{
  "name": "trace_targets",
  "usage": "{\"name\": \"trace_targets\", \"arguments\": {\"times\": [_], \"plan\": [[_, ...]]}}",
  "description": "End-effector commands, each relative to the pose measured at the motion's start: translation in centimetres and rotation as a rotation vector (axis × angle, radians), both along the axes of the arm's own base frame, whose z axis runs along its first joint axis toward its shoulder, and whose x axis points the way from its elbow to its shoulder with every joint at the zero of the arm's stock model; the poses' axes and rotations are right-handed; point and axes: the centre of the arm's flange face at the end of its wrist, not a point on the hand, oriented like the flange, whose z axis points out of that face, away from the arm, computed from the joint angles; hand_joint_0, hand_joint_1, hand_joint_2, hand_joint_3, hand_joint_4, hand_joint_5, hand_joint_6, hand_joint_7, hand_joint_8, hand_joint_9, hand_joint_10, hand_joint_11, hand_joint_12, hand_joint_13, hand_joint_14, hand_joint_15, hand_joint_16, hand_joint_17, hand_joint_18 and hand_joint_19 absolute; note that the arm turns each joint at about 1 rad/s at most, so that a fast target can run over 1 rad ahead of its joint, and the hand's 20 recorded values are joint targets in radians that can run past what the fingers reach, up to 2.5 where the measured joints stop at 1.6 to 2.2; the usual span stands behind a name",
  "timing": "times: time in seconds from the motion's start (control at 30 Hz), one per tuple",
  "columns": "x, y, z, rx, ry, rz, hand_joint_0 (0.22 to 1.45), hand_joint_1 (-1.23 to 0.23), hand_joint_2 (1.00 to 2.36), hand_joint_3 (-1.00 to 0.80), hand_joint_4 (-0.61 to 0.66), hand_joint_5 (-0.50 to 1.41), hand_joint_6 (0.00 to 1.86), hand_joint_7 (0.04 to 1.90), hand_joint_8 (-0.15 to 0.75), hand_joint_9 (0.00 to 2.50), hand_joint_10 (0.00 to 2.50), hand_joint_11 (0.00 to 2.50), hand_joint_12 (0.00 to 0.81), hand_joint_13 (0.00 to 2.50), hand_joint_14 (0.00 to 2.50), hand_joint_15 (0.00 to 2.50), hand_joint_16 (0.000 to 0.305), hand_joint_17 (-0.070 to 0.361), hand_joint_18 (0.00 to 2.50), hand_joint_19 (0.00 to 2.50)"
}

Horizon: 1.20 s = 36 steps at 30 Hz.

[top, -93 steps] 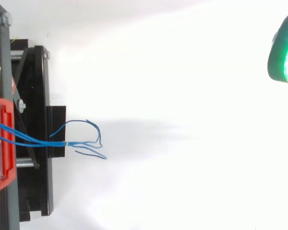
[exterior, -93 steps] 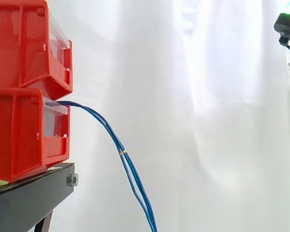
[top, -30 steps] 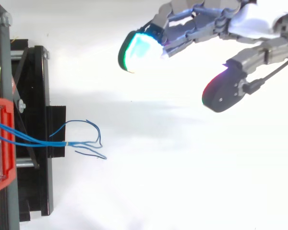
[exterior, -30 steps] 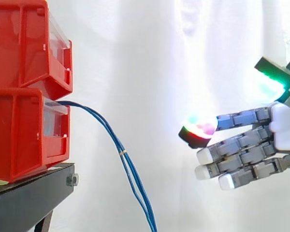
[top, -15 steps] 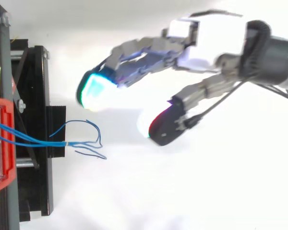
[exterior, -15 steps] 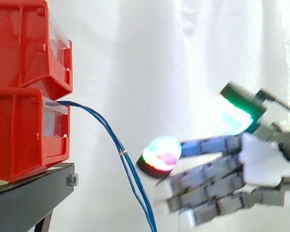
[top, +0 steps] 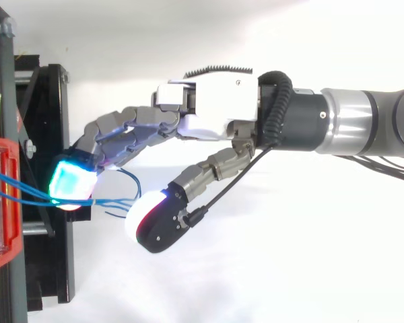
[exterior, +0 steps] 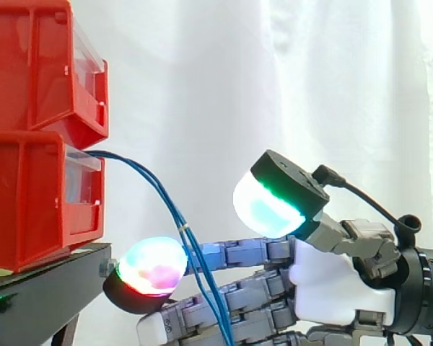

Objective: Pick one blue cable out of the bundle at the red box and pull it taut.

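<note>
1. Pointing left toward the bins, the hand (exterior: pixel 332 288) sits low in the side view, its fingers (exterior: pixel 238 254) reaching out almost level
2. Wide open, that hand: the fingers are bent, the thumb pad (exterior: pixel 270 202) stands well above them, and nothing is clamped between
3. Over to the blue cables (exterior: pixel 159 189): they leave the front of the lower red bin (exterior: pixel 29 202), arc down to the right and run off the bottom edge of the side view
4. A pale band (exterior: pixel 184 227) ties the bundle partway down the arc, just above where it crosses the fingers
5. From the side the cables pass in front of the fingers; from above (top: pixel 111 200) they lie in the gap between fingers and thumb, and I cannot tell whether anything touches them
6. The leading fingertip pad (exterior: pixel 148 270) glows in mixed colours just beside the corner of the black stand (exterior: pixel 43 295); from the top it shows cyan (top: pixel 71 185), right under the cables at the stand's edge
7. From the top the thumb pad (top: pixel 148 225) sits on the other side of the loose cable ends (top: pixel 136 185), close beside them
8. The upper red bin (exterior: pixel 29 65) is stacked on the lower one, both on the stand, with the white curtain (exterior: pixel 202 86) behind
</note>
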Motion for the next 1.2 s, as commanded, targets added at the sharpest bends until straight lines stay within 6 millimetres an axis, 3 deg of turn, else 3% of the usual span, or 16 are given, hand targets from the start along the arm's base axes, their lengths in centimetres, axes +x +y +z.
{"name": "trace_targets", "arguments": {"times": [0.0,0.17,0.53,1.17], "plan": [[0.1,0.5,-0.1,-0.002,-0.003,0.005,0.52,-0.75,1.0,-0.5,0.37,-0.15,0.5,0.87,0.366,0.51,0.01,0.27,0.408,0.38,0.01,0.19,0.06,0.135,0.36,0.36],[0.2,0.8,-1.0,0.002,0.003,0.011,0.53,-0.74,1.0,-0.5,0.38,-0.14,0.5,0.9,0.366,0.52,0.01,0.27,0.407,0.39,0.01,0.19,0.059,0.133,0.37,0.37],[0.2,0.2,-0.9,0.012,-0.009,0.004,0.56,-0.73,1.0,-0.45,0.33,-0.12,0.5,1.11,0.366,0.53,0.01,0.3,0.404,0.39,0.01,0.2,0.058,0.13,0.37,0.35],[0.2,-1.2,-0.6,0.013,-0.019,-0.014,0.58,-0.74,1.0,-0.43,0.32,-0.12,0.5,1.15,0.372,0.55,0.01,0.32,0.404,0.41,0.01,0.2,0.057,0.128,0.39,0.35]]}}
